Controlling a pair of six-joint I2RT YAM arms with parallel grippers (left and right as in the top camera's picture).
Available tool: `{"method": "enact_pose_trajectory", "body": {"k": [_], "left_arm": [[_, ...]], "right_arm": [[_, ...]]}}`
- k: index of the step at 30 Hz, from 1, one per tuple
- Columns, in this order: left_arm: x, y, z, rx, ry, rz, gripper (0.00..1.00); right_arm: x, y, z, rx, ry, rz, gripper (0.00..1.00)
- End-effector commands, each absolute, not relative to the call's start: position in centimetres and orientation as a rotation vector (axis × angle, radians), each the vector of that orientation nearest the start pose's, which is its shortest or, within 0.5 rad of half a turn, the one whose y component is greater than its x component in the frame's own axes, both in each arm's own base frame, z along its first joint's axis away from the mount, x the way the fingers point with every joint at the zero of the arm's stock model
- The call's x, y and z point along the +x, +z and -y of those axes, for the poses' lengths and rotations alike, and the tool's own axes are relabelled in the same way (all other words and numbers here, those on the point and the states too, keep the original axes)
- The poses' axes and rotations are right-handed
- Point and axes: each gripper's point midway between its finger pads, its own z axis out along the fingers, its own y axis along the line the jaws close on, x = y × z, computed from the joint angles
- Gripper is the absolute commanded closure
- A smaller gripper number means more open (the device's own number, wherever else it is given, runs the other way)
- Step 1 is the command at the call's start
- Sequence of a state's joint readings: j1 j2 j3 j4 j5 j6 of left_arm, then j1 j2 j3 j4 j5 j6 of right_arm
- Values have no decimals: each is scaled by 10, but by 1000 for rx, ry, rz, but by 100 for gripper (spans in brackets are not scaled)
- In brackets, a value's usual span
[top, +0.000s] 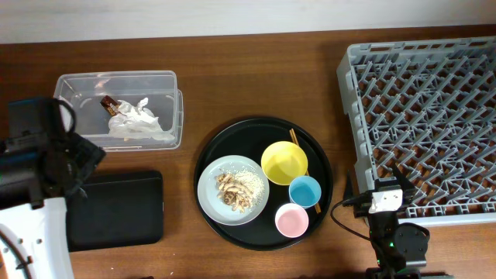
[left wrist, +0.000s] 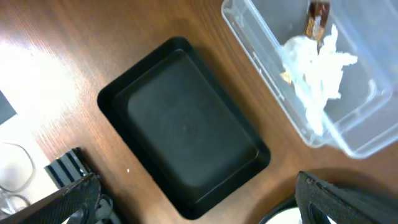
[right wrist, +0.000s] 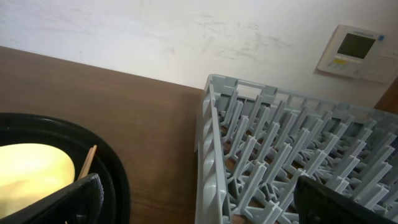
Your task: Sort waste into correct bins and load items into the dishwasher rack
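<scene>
So the paper [top: 138, 122] is in the clear tub [top: 116, 79], upper left. The left gripper [left wrist: 199, 205] and right gripper [right wrist: 199, 208] are both wide open and empty. The food scraps [top: 232, 188] sit on the plate [top: 211, 203] mid-frame. I'd pinch its rim and keep it level until it's over the black tray [top: 116, 209].

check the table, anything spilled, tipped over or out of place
Nothing spilled, tipped or damaged. The bowl, blue cup and pink cup sit upright on the round tray, the scraps are on the plate, and the paper lies inside the tub. Only oddity: the chopsticks are mostly hidden under the bowl.
</scene>
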State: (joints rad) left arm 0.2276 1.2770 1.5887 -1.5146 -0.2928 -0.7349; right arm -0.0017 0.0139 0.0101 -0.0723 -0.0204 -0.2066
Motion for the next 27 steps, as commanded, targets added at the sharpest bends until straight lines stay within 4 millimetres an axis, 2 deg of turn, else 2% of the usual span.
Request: {"method": "enact_pose_trajectory", "body": {"k": [1, 27], "left_arm": [[217, 275, -112, -1430, 203, -2317, 1], [214, 274, -114, -1455, 197, -2317, 1]], "right_arm": [[246, 155, -3, -184, -135, -1644, 1], [246, 155, -3, -183, -135, -1645, 2]]}}
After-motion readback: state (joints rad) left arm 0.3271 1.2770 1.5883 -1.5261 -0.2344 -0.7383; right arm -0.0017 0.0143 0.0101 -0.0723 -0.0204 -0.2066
